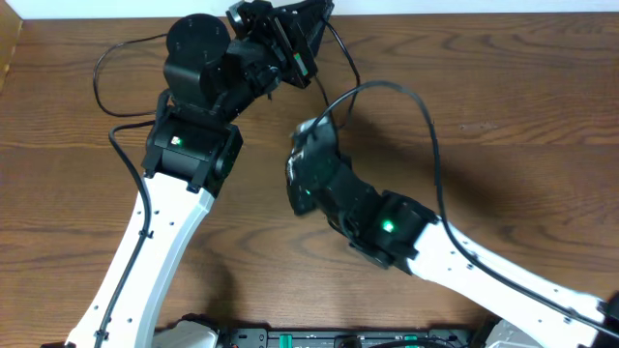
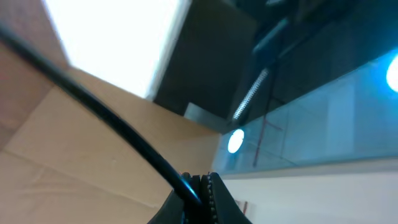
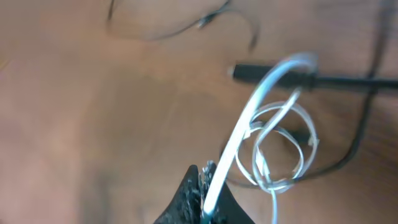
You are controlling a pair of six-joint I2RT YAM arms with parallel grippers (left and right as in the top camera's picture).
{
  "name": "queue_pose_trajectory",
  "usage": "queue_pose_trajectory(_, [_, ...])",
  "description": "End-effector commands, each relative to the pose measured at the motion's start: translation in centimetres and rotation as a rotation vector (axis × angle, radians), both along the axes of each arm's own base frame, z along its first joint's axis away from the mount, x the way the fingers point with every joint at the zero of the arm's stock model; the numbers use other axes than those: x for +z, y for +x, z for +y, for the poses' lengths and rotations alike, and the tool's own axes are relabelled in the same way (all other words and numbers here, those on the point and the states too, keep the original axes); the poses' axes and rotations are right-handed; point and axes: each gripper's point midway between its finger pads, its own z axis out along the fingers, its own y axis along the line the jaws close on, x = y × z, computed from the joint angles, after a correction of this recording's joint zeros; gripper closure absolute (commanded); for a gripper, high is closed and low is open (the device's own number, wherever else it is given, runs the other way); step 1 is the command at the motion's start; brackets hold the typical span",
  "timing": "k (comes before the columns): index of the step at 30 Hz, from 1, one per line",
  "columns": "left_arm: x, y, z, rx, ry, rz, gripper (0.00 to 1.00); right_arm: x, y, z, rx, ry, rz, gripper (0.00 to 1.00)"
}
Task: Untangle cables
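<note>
Pinching white cable in right tool, loops just beyond tips, left tool gripping black cable

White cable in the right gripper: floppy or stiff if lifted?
Likely floppy: the white cable hangs in loose coils past the right gripper. Probably light, being so thin. Its loops cross a black cable, so it may drag that along.

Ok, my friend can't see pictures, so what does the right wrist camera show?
The right gripper, at the bottom, pinches a white cable that curves upward, with more of it curled in loose loops beside it. Behind, blurry, a black cable with a plug end hangs above the brown table.
</note>
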Motion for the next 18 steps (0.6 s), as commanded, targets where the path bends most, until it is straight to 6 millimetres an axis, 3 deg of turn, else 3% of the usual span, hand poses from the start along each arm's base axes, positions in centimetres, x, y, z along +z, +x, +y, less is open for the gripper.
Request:
queue_pose_trajectory(1, [3.3,0.0,1.8,0.058,-0.088,-0.06,0.93,-2.8,-4.6,0.3,0.268,-0.145,0.075,0.99])
queue_pose_trajectory(5, [5.4,0.2,3.4,0.092,-0.117,-0.147,0.92,-5.2,-6.2,-1.4,0.281,-0.239,0.159,0.99])
queue_pose_trajectory(9, [4.6,0.9,4.6,0.123,-0.104,-0.117,0.93,-5.1,-6.1,-2.5,0.197,-0.241,0.188,0.99])
queue_pose_trajectory(14, [0.6,2.1,6.5,0.171,-0.048,0.042,0.92,-1.2,-4.5,-7.7,-0.076,-0.208,0.121,0.99])
queue_pose_trajectory(16, [-1.1,2.3,7.3,0.179,-0.028,0.115,0.93,0.9,-4.2,-10.6,-0.181,-0.19,0.074,0.99])
queue_pose_trajectory(18, [-3.3,2.3,8.5,0.192,0.025,0.182,0.93,3.8,-4.2,-15.4,-0.325,-0.151,0.02,0.99])
